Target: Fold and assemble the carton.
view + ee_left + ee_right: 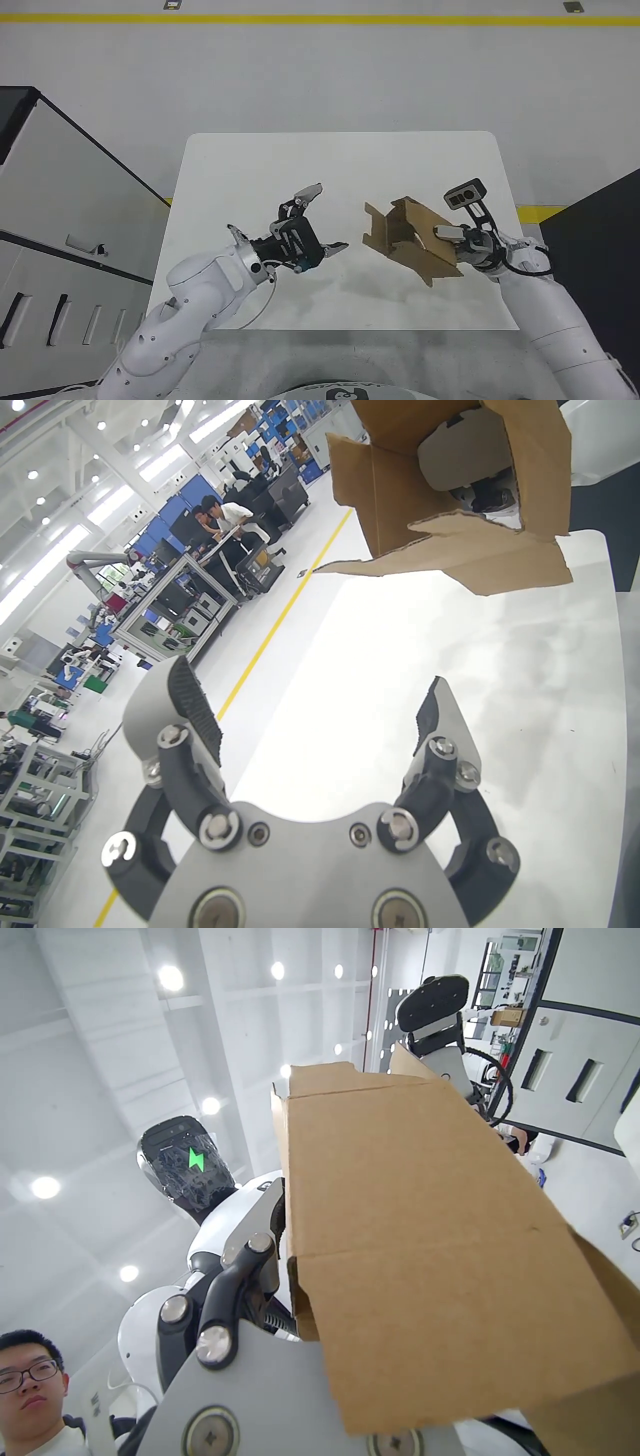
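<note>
Pale workshop floor is stretching around the scene, with a yellow line (320, 18) running across its far side and a grey cabinet (60, 200) standing off to the left. On that floor the white table (400, 160) is taking up the middle of the top view.

Over the right half of the table the carton (415, 240) is hanging as an opened brown tube. In the left wrist view it seems to be sitting clear of the surface. Its long axis is slanting across the table, and its open mouth with loose flaps (450, 565) is facing the middle of the table.

The right gripper (455, 238) is pinching one carton wall at the end away from that mouth, with one finger showing inside the tube and one outside.

The left gripper (330, 216) is hovering over the table's middle, spread wide and holding nothing, well apart from the carton. The mouth is lying off to the right of its open fingers (195, 705), so this free arm is probably the one placed to press the flaps.
</note>
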